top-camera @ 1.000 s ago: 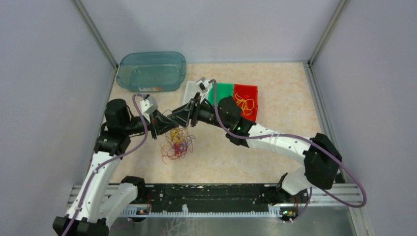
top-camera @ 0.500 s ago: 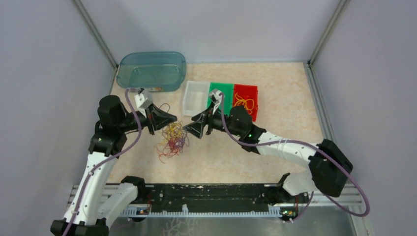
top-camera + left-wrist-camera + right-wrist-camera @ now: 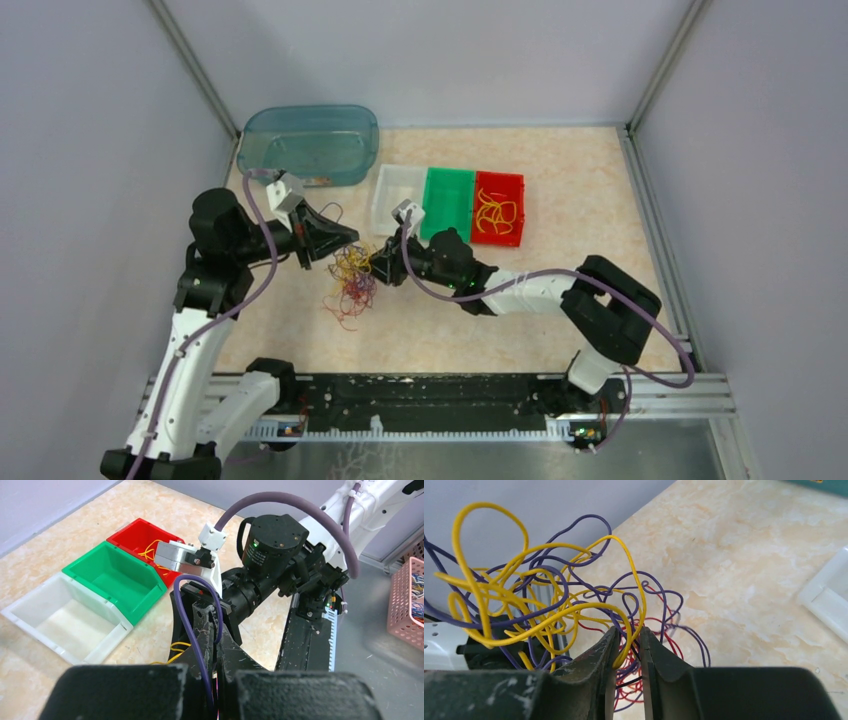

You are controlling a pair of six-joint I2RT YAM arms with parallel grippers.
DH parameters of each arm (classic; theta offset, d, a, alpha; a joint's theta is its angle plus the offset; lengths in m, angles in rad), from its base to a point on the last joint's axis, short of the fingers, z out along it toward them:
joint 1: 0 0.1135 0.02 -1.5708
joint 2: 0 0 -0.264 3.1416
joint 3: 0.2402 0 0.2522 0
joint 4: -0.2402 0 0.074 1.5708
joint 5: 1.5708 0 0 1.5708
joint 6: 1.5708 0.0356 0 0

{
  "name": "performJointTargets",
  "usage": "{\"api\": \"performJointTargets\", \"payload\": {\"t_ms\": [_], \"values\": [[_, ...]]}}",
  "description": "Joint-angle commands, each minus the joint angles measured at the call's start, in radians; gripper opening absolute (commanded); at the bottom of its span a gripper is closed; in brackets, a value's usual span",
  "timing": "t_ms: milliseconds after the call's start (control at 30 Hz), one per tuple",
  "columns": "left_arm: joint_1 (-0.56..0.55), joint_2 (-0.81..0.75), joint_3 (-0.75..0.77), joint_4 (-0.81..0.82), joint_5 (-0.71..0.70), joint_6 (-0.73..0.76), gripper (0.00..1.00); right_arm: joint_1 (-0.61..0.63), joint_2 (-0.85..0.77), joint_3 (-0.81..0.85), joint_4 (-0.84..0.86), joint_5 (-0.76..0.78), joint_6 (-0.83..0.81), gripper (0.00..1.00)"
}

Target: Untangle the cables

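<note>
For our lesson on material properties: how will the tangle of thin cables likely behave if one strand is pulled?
Probably floppy yet springy: the cables hang in loose curls. Likely light, as thin loops stand up unsupported beside the right gripper. Pulling a yellow cable would probably drag neighbours, since the loops interlock.

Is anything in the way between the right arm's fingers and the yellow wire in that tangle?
Nothing visible does. The yellow wire runs between the right fingers; purple and red strands of the tangle crowd behind it.
</note>
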Motion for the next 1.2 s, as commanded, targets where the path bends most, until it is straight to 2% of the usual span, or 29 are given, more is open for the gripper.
{"api": "performJointTargets", "payload": {"t_ms": [0,467,700,933,1167], "values": [[-0.005,0.002,0.054,-0.001,0.017,-0.026,0.00,0.020,0.001,-0.022,0.139,0.072,-0.001,0.21],[-0.005,0.000,0.220,-0.035,-0.062,0.073,0.00,0.026,-0.082,-0.240,0.173,0.220,0.001,0.13],[-0.005,-0.011,0.296,-0.035,-0.152,0.206,0.00,0.026,-0.110,-0.330,0.189,0.260,0.019,0.13],[-0.005,-0.050,0.338,0.191,-0.370,0.340,0.00,0.026,-0.110,-0.412,0.210,0.308,0.055,0.14],[-0.005,-0.065,0.330,0.503,-0.603,0.430,0.00,0.026,-0.111,-0.442,0.204,0.337,0.080,0.21]]}}
